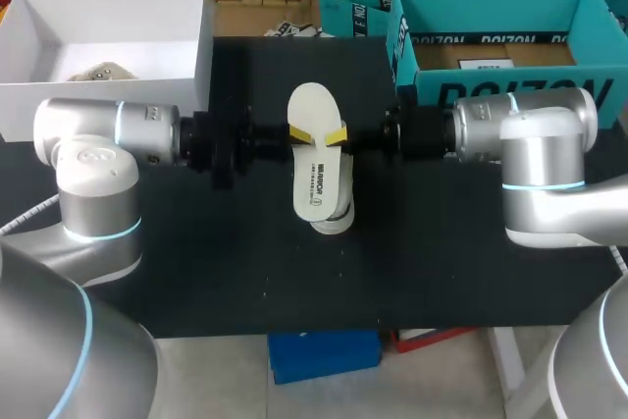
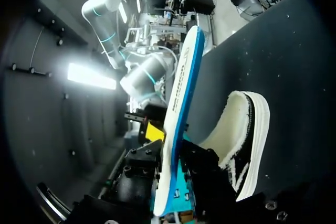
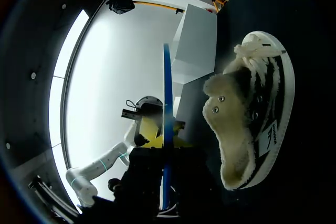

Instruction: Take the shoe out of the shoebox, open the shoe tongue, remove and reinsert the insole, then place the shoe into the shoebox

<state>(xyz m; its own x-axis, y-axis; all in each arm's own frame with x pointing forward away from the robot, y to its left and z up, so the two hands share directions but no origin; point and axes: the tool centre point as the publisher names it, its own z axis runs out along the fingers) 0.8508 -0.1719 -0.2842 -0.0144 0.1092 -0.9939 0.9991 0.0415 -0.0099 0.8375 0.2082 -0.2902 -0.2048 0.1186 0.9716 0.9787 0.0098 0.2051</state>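
A white insole [image 1: 319, 159] with a blue underside hangs in the air over the middle of the table, held flat between my two arms. My right gripper [image 1: 339, 134] is shut on its right edge. My left gripper [image 1: 297, 132] is at its left edge, its jaws close on either side of the insole [image 2: 181, 93] but open. The right wrist view shows the insole [image 3: 166, 93] edge-on ahead of my right gripper [image 3: 165, 182]. The black and white shoe [image 1: 336, 218] with a fleecy lining lies on the table under the insole, also visible as the shoe [image 2: 244, 135] and the shoe [image 3: 252, 114].
An open white box [image 1: 98, 95] stands at the back left of the black table [image 1: 196, 262]. Open teal shoeboxes [image 1: 491, 76] stand at the back right, close behind my right arm.
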